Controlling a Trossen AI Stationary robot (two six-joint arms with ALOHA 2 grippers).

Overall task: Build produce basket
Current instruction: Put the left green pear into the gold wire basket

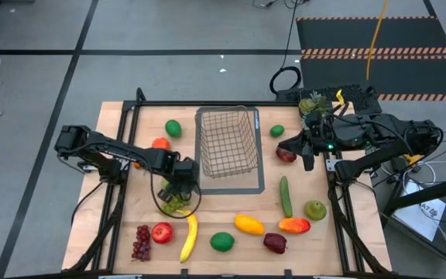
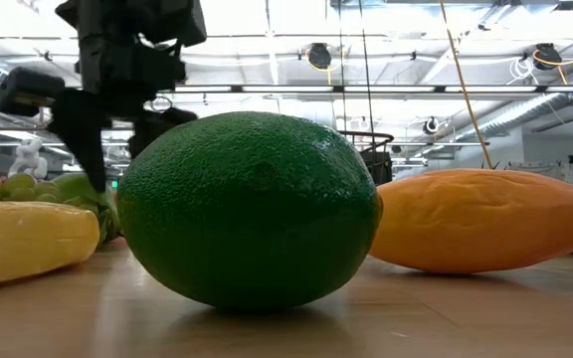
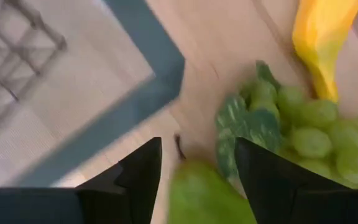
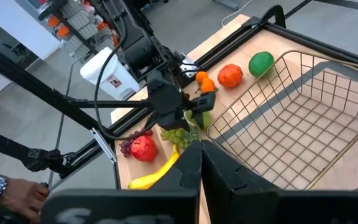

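My left gripper (image 1: 178,188) points down, open, near the front left corner of the wire basket (image 1: 227,142). A green pear (image 3: 204,198) lies between its fingers, beside a bunch of green grapes (image 3: 319,140) and the yellow banana (image 1: 188,238). The low view shows the left gripper (image 2: 86,134) behind a big green lime (image 2: 252,209) and a mango (image 2: 485,219). My right gripper (image 4: 201,163) is shut, holds nothing, and hangs raised at the table's right, over a red apple (image 1: 286,154). My left gripper comes at the green pear from above, one finger (image 3: 143,171) on each side of the pear's top (image 3: 194,180). I cannot tell whether either finger touches it. The pear lies on the table.
The basket stands on a flat grey outline (image 1: 259,188). Loose produce lies around it: a lime (image 1: 173,128) and an orange (image 1: 161,143) at the left, a cucumber (image 1: 286,196), mangoes (image 1: 248,225), apples and red grapes (image 1: 141,242) near the front edge. A person's hand (image 4: 14,193) shows off the table.
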